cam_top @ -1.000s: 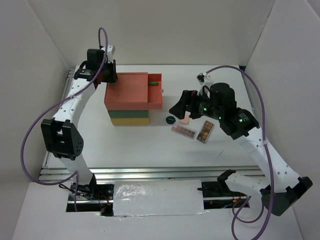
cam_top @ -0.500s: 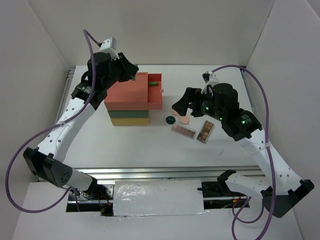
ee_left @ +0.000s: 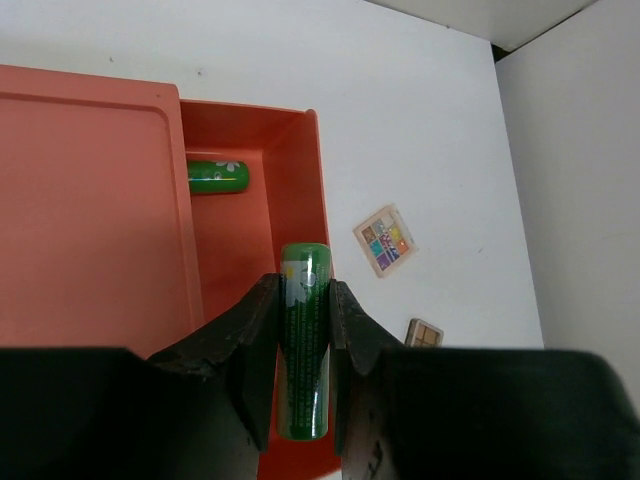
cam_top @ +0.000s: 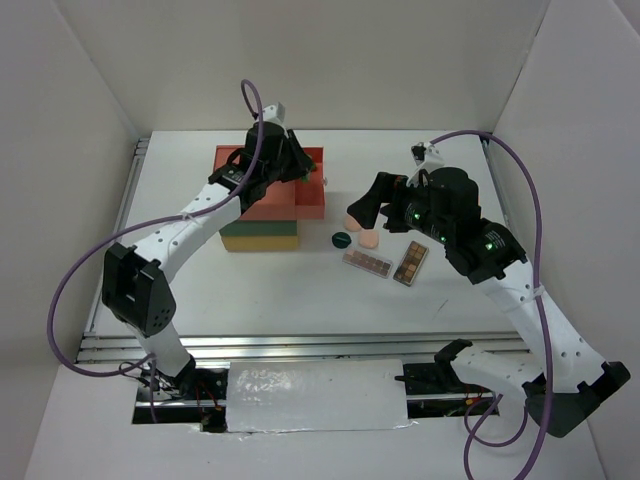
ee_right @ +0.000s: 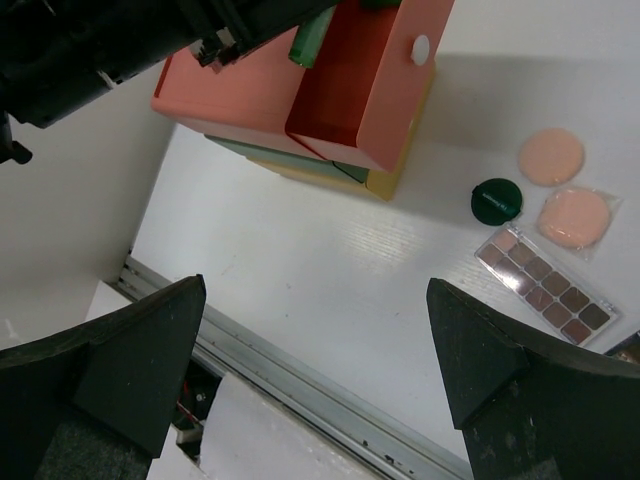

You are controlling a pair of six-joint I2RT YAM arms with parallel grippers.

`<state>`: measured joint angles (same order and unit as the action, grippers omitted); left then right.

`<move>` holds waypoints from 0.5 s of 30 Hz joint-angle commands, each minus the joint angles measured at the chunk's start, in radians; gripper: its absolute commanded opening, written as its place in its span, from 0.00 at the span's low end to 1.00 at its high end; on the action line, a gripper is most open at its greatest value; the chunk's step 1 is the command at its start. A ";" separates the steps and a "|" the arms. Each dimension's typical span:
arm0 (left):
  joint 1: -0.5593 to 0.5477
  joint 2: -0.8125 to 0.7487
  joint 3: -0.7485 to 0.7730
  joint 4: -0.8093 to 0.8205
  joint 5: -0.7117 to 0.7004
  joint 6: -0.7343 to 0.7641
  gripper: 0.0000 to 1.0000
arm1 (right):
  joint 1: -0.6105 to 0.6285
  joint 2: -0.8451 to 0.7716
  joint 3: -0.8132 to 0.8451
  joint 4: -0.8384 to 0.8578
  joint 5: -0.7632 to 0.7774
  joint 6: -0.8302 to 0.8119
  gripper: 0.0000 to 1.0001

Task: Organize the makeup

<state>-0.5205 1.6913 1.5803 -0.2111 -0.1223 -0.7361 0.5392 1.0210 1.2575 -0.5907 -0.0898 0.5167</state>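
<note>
Now swung over drawer [ee_left: 314, 190], tube [ee_left: 304, 345] clenched in left gripper [ee_left: 303, 292], ready to drop in; right gripper [ee_right: 305, 345] agape, empty.

High overhead view, downward wrist views sharing drawer [ee_right: 388, 105]

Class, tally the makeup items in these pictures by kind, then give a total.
Green tubes: 2
Peach round puffs: 2
Dark-green disc: 1
Long eyeshadow palettes: 2
Small square palette: 1
Total: 8
</note>
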 commanded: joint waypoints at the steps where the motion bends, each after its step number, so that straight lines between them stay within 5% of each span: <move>1: -0.009 0.010 0.055 0.041 -0.037 0.018 0.19 | 0.002 -0.024 0.008 0.028 0.006 -0.003 1.00; 3: -0.010 0.019 0.050 0.042 -0.037 0.021 0.30 | 0.004 -0.021 0.006 0.028 0.004 -0.006 1.00; 6: -0.010 0.016 0.050 0.035 -0.046 0.021 0.68 | 0.004 -0.012 0.011 0.028 -0.004 -0.009 1.00; 10: -0.010 -0.010 0.044 0.044 -0.043 0.027 0.96 | 0.004 -0.002 0.014 0.031 -0.011 -0.009 1.00; 15: -0.012 -0.093 0.076 0.016 -0.039 0.055 0.97 | 0.001 0.042 0.011 0.071 0.015 -0.023 1.00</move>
<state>-0.5266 1.7027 1.5951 -0.2192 -0.1551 -0.7151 0.5392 1.0348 1.2564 -0.5858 -0.0917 0.5140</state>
